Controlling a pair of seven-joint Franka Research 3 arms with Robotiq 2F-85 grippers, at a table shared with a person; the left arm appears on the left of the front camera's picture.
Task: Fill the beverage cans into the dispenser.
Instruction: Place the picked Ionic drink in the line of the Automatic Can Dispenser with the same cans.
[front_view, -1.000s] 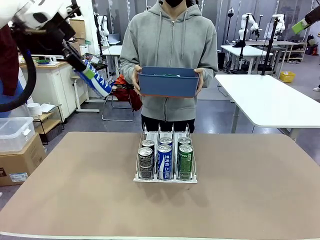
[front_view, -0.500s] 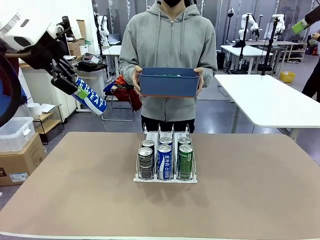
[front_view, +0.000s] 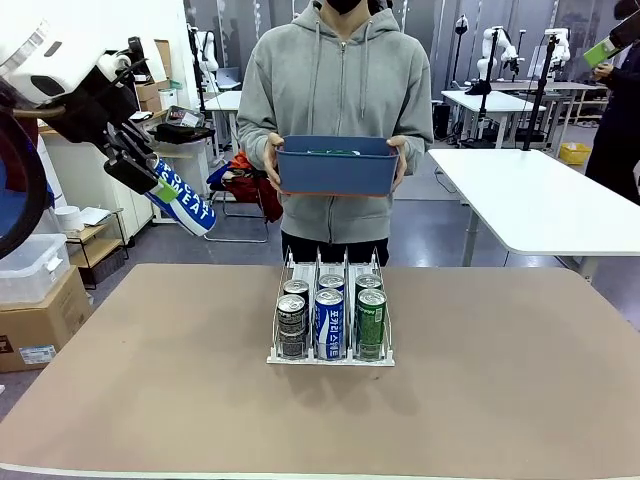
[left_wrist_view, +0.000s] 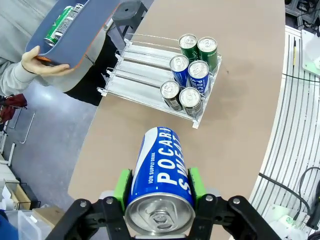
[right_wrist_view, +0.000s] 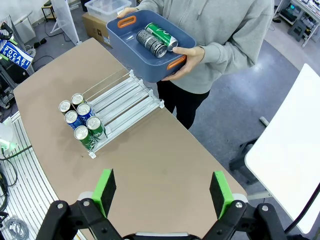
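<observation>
Lowered slightly, left fingers (left_wrist_view: 122, 187) grip a blue can (left_wrist_view: 160, 170); right fingers (right_wrist_view: 105, 190) gape. Rack (front_view: 330, 361) holds six cans (front_view: 329, 322); tub (front_view: 335, 175) holds two.

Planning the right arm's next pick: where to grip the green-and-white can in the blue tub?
Mid-body, from straight above, probably: the green-and-white metal can lies on its side in the blue plastic tub. The dark grey metal can alongside may crowd the right tool.

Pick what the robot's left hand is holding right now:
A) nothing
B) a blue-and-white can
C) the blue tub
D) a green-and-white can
B: the left hand is shut on a blue-and-white can printed with POCARI lettering.
</observation>
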